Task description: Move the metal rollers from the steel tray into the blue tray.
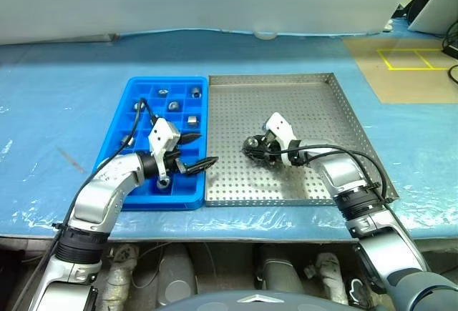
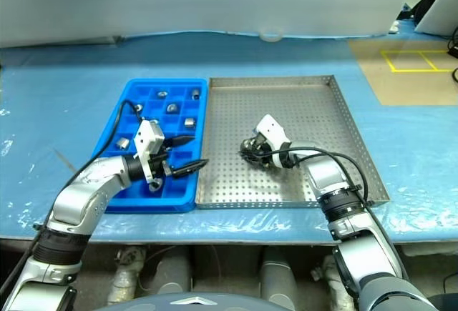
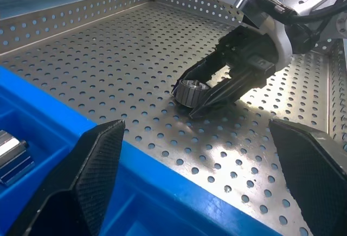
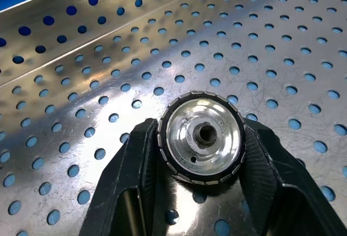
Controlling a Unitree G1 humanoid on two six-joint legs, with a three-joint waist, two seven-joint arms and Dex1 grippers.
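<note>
right gripper [image 4: 200, 154] clenched on a metal roller [image 4: 201, 137], wedged between both fingers mid steel tray [image 1: 315, 182] | left gripper [image 1: 195, 152] spread wide, over blue tray [image 1: 114, 155] near-right corner

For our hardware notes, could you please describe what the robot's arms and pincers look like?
Both arms are silver-grey metal with black ribbed wrist bands. A black cable loops along each to a white block on the wrist. The left pincer and the right pincer each have two black, pointed fingers with a fine ribbed texture.
</note>
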